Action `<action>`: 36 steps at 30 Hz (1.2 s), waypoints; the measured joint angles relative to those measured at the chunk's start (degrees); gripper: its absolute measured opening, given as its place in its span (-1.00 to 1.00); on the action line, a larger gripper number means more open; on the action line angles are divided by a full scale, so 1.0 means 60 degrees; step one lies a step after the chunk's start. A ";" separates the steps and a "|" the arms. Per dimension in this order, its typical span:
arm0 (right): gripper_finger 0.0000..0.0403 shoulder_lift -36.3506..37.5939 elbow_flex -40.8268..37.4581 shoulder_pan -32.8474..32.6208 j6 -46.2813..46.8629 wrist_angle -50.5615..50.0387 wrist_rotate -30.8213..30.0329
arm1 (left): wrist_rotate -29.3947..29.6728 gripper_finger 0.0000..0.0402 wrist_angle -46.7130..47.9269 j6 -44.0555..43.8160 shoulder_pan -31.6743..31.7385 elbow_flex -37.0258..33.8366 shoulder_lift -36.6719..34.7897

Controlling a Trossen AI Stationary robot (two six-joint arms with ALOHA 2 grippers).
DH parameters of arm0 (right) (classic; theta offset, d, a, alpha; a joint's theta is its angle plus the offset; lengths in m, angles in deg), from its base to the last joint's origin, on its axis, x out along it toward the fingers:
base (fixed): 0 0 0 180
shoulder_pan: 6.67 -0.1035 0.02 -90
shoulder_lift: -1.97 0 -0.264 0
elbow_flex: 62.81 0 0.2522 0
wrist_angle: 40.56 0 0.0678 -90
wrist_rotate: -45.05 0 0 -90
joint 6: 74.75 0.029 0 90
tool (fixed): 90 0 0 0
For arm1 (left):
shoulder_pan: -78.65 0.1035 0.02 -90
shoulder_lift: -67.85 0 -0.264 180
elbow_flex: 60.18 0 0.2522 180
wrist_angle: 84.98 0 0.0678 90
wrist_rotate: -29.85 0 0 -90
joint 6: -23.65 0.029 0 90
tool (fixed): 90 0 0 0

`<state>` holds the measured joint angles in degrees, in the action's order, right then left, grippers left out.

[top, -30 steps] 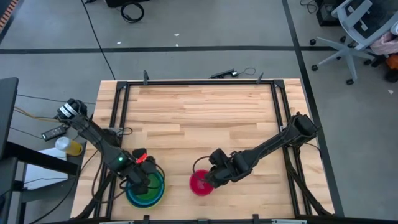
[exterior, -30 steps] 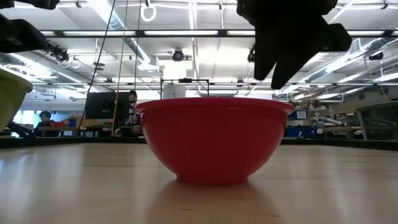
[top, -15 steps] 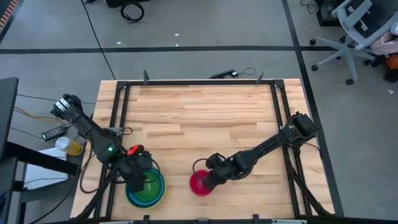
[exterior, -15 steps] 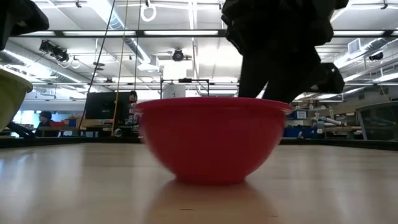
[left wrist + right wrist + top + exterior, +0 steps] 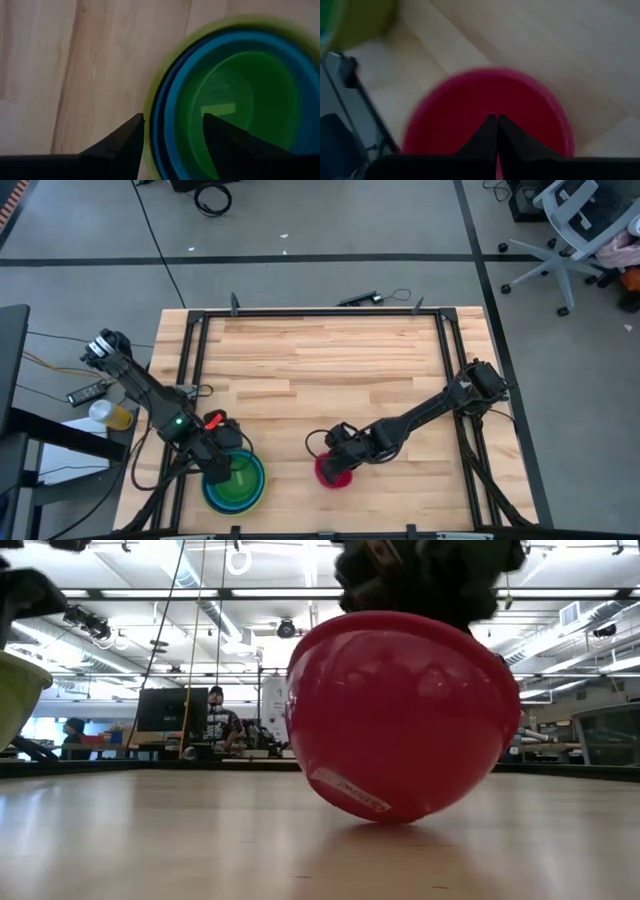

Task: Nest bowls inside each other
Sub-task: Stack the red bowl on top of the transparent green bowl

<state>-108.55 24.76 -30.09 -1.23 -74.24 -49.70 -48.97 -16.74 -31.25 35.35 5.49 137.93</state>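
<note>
A magenta-red bowl (image 5: 335,472) (image 5: 400,720) stands tipped near the table's front edge, its underside toward that edge and its lower wall (image 5: 400,812) on the wood. My right gripper (image 5: 496,120) (image 5: 337,457) is shut over it. At the front left sits a nested stack (image 5: 238,480). It is a yellow-green bowl (image 5: 150,100) outermost, then blue rims (image 5: 172,85), then a green bowl (image 5: 240,95) innermost. My left gripper (image 5: 172,132) (image 5: 216,467) stands open above the stack's left rim and touches nothing. My right gripper meets the magenta-red bowl at its uppermost rim (image 5: 415,618), coming slanting down from the far right. Its shut fingertips (image 5: 492,125) lie over the bowl's inside and hide the contact, so I cannot tell how the rim is caught. The bowl stays tilted beneath them.
Black frame rails (image 5: 190,380) border the table, and both bowls lie close to its front edge. Bare wood (image 5: 320,360) fills the far half. A yellow bottle (image 5: 110,416) stands off the table at left. People (image 5: 215,710) show in the room beyond.
My right gripper has come down onto the magenta-red bowl. The bowl has tipped from upright onto its lower wall, underside toward the front edge, and shifted a little to the right. My left gripper has opened wider above the stack's left rim.
</note>
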 joint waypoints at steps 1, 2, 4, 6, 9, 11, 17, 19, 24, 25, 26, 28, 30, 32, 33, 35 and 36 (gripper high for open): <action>-0.95 0.0000 0.0104 0.0012 -0.0055 0.0009 -0.0052 | 0.0056 0.00 0.0035 -0.0004 0.0003 0.0083 -0.0070; -0.94 0.0000 0.0220 0.0043 -0.0087 -0.0040 -0.0112 | 0.0157 0.00 0.0092 -0.0011 0.0003 0.0168 -0.0164; -0.95 0.0000 0.0422 0.0126 -0.0340 -0.0051 -0.0278 | 0.0316 -0.02 0.0233 -0.0015 0.0006 0.0296 -0.0328; -0.97 0.0000 0.0700 0.0243 -0.0776 -0.0084 -0.0481 | 0.0480 -0.03 0.0425 -0.0018 0.0006 0.0394 -0.0472; -0.95 0.0007 0.1053 0.0399 -0.1071 -0.0318 -0.0915 | 0.0612 -0.03 0.0703 -0.0144 0.0010 0.0436 -0.0737; -0.90 0.0005 0.1260 0.0456 -0.1283 -0.0900 -0.0930 | 0.0616 -0.03 0.0978 -0.0357 0.0009 0.0436 -0.0865; -0.60 0.0008 0.1624 0.0144 -0.1364 -0.1856 -0.0188 | 0.0634 -0.03 0.1393 -0.0651 -0.0008 0.0436 -0.1097; -0.45 0.0007 0.1620 -0.0040 -0.1313 -0.2113 -0.0001 | 0.0692 -0.03 0.1428 -0.0648 -0.0008 0.0436 -0.1103; -0.08 0.0007 0.1442 -0.0345 -0.1367 -0.1761 0.0021 | 0.1027 -0.03 0.1405 -0.0648 -0.0008 0.0436 -0.1110; -0.03 0.0007 0.1312 -0.0362 -0.1405 -0.1395 0.0028 | 0.1095 -0.03 0.1402 -0.0648 -0.0008 0.0437 -0.1110; 0.00 0.0007 0.1146 -0.0389 -0.1447 -0.1038 0.0026 | 0.1188 -0.03 0.1403 -0.0640 -0.0004 0.0436 -0.1110; 0.03 -0.0187 0.0905 -0.0397 -0.1523 -0.0624 0.0084 | 0.1205 -0.03 0.1406 -0.0514 0.0017 0.0436 -0.1110; 0.02 -0.0476 0.0805 -0.0367 -0.1538 -0.0750 0.0282 | 0.1209 -0.03 0.1402 -0.0522 0.0017 0.0436 -0.1110; -0.01 -0.0716 0.0800 -0.0324 -0.1543 -0.0661 0.0508 | 0.1209 -0.03 0.1396 -0.0629 0.0017 0.0436 -0.1112; -0.04 -0.0811 0.0804 -0.0324 -0.1581 -0.0486 0.0609 | 0.1205 -0.03 0.1388 -0.0665 0.0017 0.0436 -0.1110; -0.12 -0.0936 0.0822 -0.0307 -0.1612 -0.0119 0.0931 | 0.1209 -0.03 0.1394 -0.0711 0.0017 0.0436 -0.1114; -0.18 -0.1025 0.0825 -0.0300 -0.1611 -0.0007 0.1056 | 0.1208 -0.03 0.1397 -0.0715 0.0017 0.0436 -0.1110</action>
<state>-114.70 29.71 -31.89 -10.89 -74.28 -43.36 -41.72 -8.35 -35.54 35.45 8.10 131.27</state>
